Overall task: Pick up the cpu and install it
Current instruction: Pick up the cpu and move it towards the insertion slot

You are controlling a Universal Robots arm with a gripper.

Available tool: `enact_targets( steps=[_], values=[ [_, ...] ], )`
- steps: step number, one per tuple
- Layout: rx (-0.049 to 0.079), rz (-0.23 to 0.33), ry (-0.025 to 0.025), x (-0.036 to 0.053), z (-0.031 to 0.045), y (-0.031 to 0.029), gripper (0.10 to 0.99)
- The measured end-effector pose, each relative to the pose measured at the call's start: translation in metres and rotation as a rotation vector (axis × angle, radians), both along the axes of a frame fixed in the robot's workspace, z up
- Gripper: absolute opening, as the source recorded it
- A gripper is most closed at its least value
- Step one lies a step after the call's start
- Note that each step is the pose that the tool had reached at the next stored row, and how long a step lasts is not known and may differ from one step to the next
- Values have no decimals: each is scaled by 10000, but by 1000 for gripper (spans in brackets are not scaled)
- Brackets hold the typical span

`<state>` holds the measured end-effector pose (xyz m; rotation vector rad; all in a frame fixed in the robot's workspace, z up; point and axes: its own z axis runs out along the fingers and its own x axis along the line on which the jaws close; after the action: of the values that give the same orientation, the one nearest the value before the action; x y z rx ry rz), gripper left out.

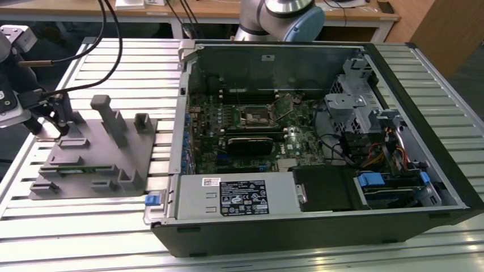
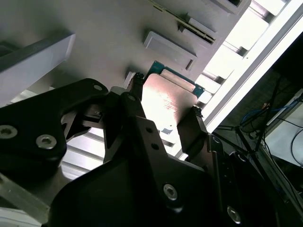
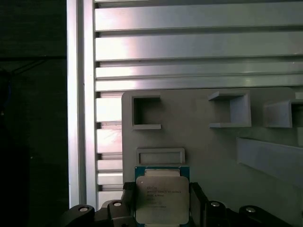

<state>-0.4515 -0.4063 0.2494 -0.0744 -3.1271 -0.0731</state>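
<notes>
While poised over the grey tray at the exterior view's left end of the table, pinching the cpu with the end effector, black fingers pressed against its opposite edges in both wrist views. Held near the tray's edge, well apart from the open computer case.

cpu lid is smooth bare metal, satin-bright with glare across it in the second wrist view, on a glossy teal-green board rim. gripper is matt black, plastic or coated metal (can't tell which), with shiny metal screw heads; tray is matt grey plastic, slightly grainy. Table is ribbed pale aluminium with a semi-gloss sheen, PC case is matt black sheet metal, and the desk has a smooth wood-look top.
</notes>
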Motion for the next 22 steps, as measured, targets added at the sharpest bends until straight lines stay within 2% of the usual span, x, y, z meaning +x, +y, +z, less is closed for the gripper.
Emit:
enact_targets(
  steps=[22],
  values=[
    [0, 0, 0, 0, 121, 1, 541]
  ],
)
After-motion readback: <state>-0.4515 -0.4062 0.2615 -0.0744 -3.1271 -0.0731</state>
